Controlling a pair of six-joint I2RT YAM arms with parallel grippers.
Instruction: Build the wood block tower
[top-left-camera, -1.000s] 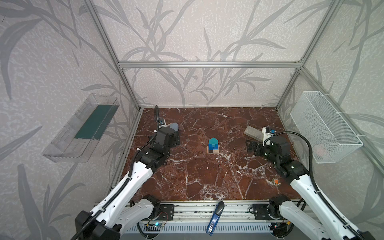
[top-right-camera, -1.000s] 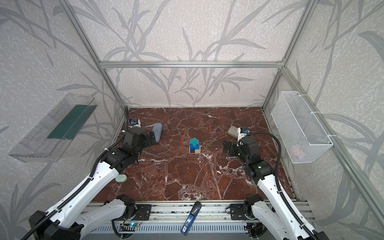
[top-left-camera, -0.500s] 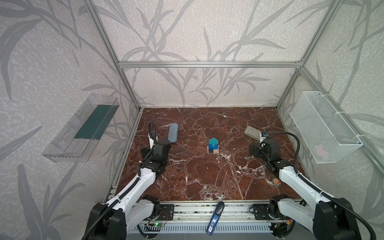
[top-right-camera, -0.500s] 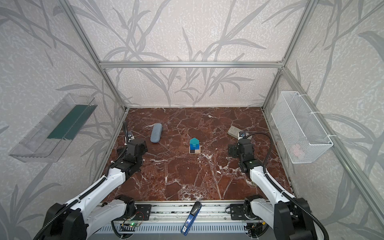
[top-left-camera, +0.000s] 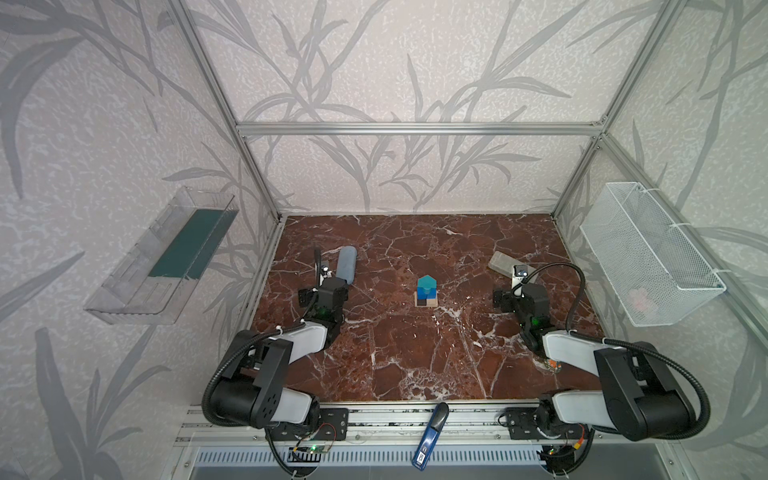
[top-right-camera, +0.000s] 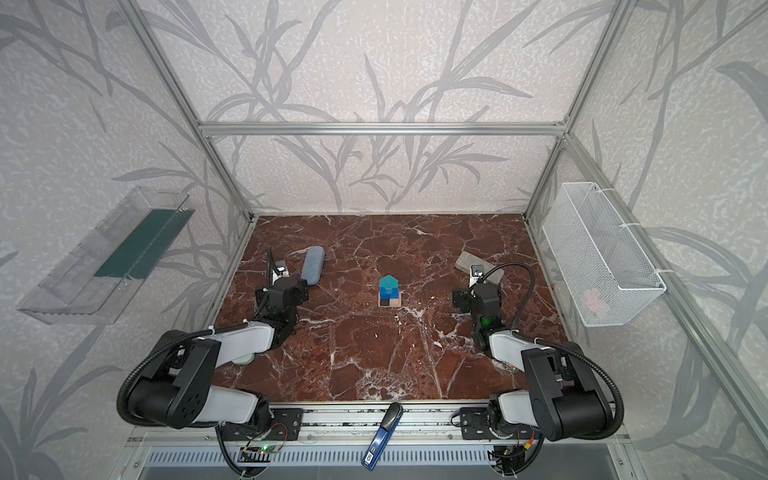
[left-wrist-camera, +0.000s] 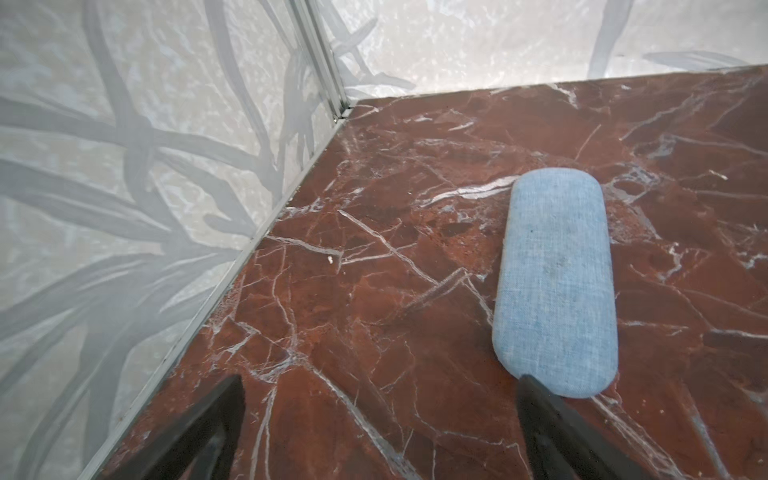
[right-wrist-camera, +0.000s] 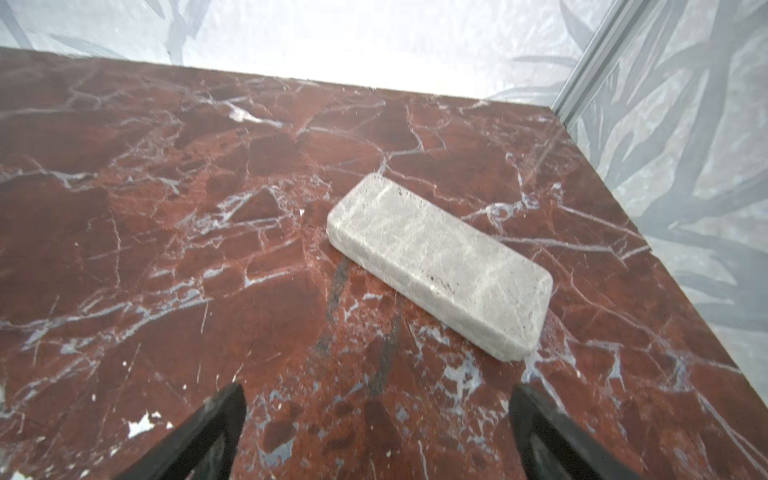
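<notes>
table (top-left-camera: 395, 353): I am working over a red-brown marble top with white veins, walled in on three sides.
arms: I am moving my left arm (top-left-camera: 299, 340) folded low at the left side and my right arm (top-left-camera: 569, 347) folded low at the right side.
wire basket (top-left-camera: 648, 257): it is hanging on the right wall; something pale pink is lying in it, too blurred to name.
clear tray (top-left-camera: 162, 257): it is hanging on the left wall, with a dark green strip showing inside.
grey-blue case (left-wrist-camera: 555, 282): it is lying flat near the table's left edge, just ahead of my left tool.
grey brick (right-wrist-camera: 440, 262): it is lying flat towards the right rear, just ahead of my right tool.
left gripper (left-wrist-camera: 380, 386): I am holding its jaws wide apart with nothing between them. One fingertip (left-wrist-camera: 536, 395) is showing against the case's near end; whether it is touching I cannot tell.
right gripper (right-wrist-camera: 376, 390): I am holding its jaws wide apart and empty over bare marble, with the brick lying beyond the tips and apart from them.
blue-handled tool (top-left-camera: 430, 432): it is lying across the front rail, off the marble.
tower (top-left-camera: 427, 291): it is standing upright in the middle of the table, between my two grippers and well apart from both.
base: pale bars (top-left-camera: 432, 303) and a dark brown bar (top-left-camera: 422, 302) are forming a square.
blue pieces (top-left-camera: 424, 294): they are sitting on the base.
teal house-shaped piece (top-left-camera: 427, 282): it is sitting topmost, point up.
</notes>
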